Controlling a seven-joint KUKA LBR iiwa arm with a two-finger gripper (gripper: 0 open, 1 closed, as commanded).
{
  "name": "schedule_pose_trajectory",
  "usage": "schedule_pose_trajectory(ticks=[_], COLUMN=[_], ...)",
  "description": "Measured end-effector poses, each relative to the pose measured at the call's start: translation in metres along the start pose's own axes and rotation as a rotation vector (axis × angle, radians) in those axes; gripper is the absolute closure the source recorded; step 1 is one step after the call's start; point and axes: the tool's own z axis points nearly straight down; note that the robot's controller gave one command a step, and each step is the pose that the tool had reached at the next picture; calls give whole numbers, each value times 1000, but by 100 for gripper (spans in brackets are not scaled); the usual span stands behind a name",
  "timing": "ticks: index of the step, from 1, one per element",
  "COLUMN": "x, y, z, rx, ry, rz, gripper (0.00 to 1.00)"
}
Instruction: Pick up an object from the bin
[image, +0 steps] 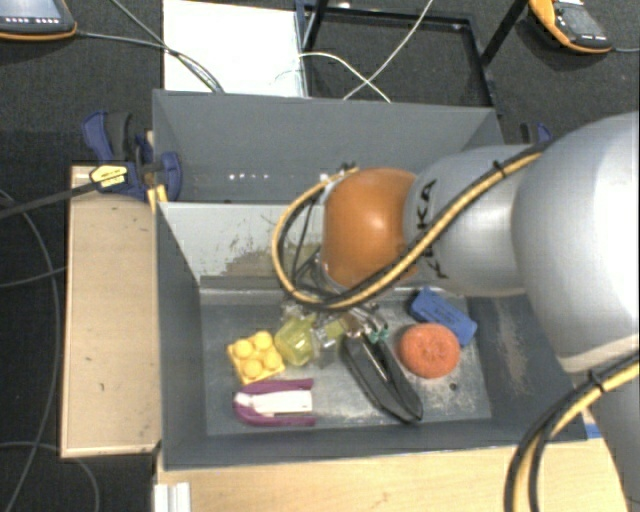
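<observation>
My gripper (345, 325) comes down under the arm's orange cover, low over the middle of the bin floor. Right at its left side lies a translucent yellow-green block (295, 340). A yellow piece with round bumps (253, 355) rests just left of that block. A black tool with two long handles (382, 378) stretches from under the gripper toward the front right. Whether the gripper touches the block or the tool is hidden by the cover.
An orange round ball (431, 350) lies right of the black tool, with a blue flat piece (442, 311) behind it. A purple and white object (273, 405) lies near the front wall. The arm covers the bin's back right.
</observation>
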Motion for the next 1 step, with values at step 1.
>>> schedule_pose_trajectory(ticks=[1], x=[0], y=[0], z=[0], rx=[0], ry=[0], rz=[1], gripper=[100])
